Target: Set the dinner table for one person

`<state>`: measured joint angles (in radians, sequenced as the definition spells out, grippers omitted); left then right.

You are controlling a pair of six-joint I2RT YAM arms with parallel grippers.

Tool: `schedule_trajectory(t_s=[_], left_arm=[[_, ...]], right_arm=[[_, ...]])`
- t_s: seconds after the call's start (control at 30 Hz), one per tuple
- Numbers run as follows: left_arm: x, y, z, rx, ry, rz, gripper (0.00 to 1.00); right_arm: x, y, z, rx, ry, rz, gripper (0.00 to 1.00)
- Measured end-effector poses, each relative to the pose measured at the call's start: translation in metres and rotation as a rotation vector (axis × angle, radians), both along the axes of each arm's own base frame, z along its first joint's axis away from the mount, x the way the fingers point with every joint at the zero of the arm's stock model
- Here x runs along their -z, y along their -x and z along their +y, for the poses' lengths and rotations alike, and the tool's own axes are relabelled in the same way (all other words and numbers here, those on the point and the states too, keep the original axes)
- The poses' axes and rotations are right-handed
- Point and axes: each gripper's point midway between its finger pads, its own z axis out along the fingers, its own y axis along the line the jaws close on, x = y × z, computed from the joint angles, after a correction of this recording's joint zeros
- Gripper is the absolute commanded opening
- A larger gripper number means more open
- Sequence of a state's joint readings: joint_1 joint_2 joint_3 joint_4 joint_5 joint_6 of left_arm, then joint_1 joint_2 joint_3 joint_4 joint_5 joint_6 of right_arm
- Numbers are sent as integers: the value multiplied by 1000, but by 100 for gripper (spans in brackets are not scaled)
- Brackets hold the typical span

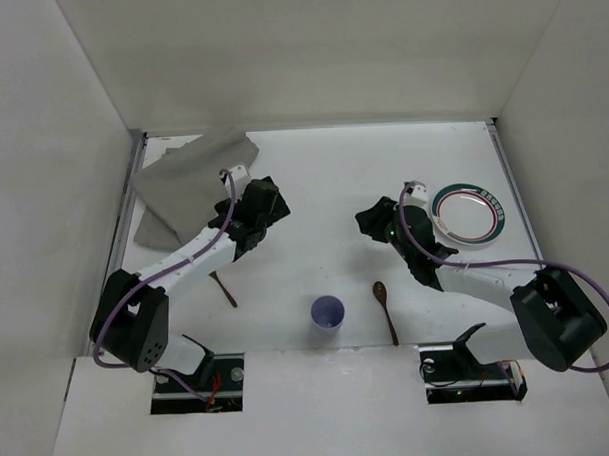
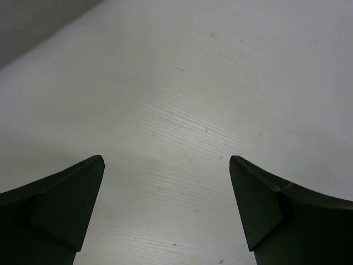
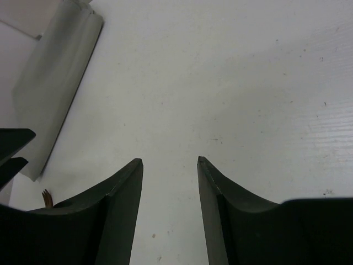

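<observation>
Nothing laid yet; left tool (image 2: 166, 159) and right tool (image 3: 170, 159) gape empty. Next, probably spread the mat (image 1: 188, 182) crumpled in the desk's (image 1: 323, 177) far-left corner.

On the tabletop (image 1: 328, 172), the mat (image 1: 188, 182) lies far left, the plate (image 1: 471, 214) right. Nearer, the cup (image 1: 328, 313) stands between a utensil (image 1: 225, 290), left, and a spoon (image 1: 387, 313), right.

1. dinner table (image 1: 323, 182): broad, flat, matte white rectangular top.
2. pose: level; spans the scene left to right and near to far.
3. surface seen close up: faint parallel grain lines, a few small dark specks.
</observation>
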<state>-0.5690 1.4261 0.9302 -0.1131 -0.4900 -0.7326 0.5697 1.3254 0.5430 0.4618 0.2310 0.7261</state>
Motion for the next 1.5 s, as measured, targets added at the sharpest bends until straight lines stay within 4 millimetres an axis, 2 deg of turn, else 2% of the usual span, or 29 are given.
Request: schedule_trajectory(t_s=[0.13,0.27,0.3,0.4,0.47,0.53,0.57,0.63,0.67,0.7,0.77,0.87,1.03,1.1,1.2,1.27,1.4,1.5], left_arm=[[-4,-6,3,-11,15,-16,100],[-7,-17,23,-71,24,-35,100],[-9,-20,29,-87,21,-42,100],[-12,-27,53,-154,-18,-63,100],[-15,-32,68,-199,-41,-79,100],[-16,-39,84,-246,-50,-96,100],[-17,-44,92,-267,-46,-107,90],[-17,-54,105,-301,-27,-135,45],[-17,-58,111,-313,-18,-151,31],[-18,-61,118,-323,-19,-162,24],[-21,-68,131,-345,-16,-184,19],[-24,-82,151,-384,-10,-199,23],[-19,-103,207,-509,-4,-198,54],[-10,-107,238,-580,-11,-186,59],[11,-112,278,-665,-28,-150,61],[27,-112,298,-699,-32,-118,61],[48,-117,318,-697,0,-85,60],[48,-129,327,-683,19,-91,58]], right_arm=[[1,0,1,-5,-4,4,51],[2,0,4,-14,-11,7,49],[2,0,4,-15,-12,6,45],[1,1,5,-19,-16,5,21],[1,1,6,-26,-23,6,13],[1,2,8,-30,-25,7,12],[0,3,9,-33,-25,7,12],[2,4,12,-43,-23,10,13],[3,4,14,-49,-23,14,13],[5,4,17,-57,-21,20,14],[10,4,19,-64,-16,32,14],[15,4,21,-71,-10,46,14],[17,4,22,-77,-10,50,16],[16,5,22,-80,-14,52,17],[16,6,23,-85,-18,54,17],[17,5,24,-85,-19,55,17],[20,4,28,-98,-20,69,17],[20,7,33,-114,-20,70,17]])
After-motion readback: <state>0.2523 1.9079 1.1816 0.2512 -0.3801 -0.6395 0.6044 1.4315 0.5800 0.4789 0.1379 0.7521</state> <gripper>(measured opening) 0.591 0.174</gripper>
